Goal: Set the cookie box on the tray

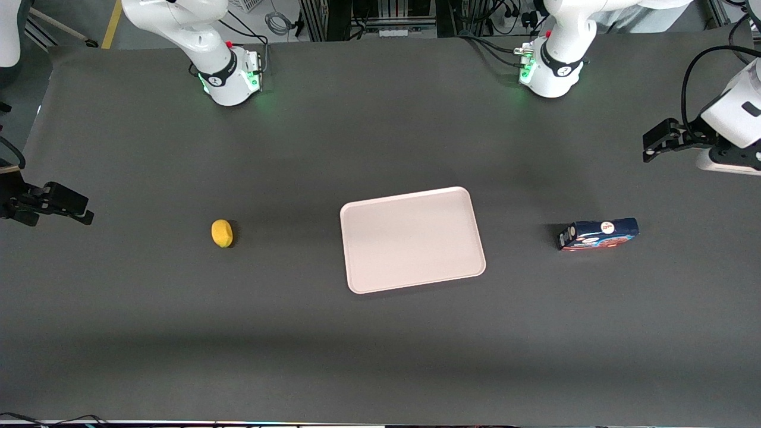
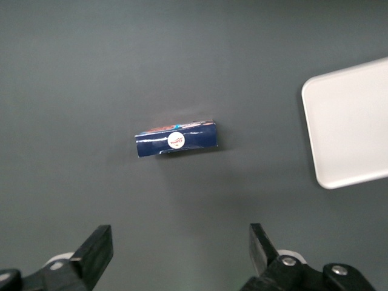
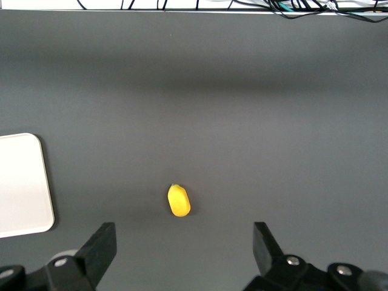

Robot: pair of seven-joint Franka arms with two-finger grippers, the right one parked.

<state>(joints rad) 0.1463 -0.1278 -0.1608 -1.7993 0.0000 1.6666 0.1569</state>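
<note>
Hanging at the right edge of the front frame, the gripper sits high over the table with fingers spread wide, holding nothing. The box lies on the mat at right of center, nearer the camera than the gripper, well apart from it. The tray lies at frame center, bare, near the box. A yellow object lies left of center.
</note>
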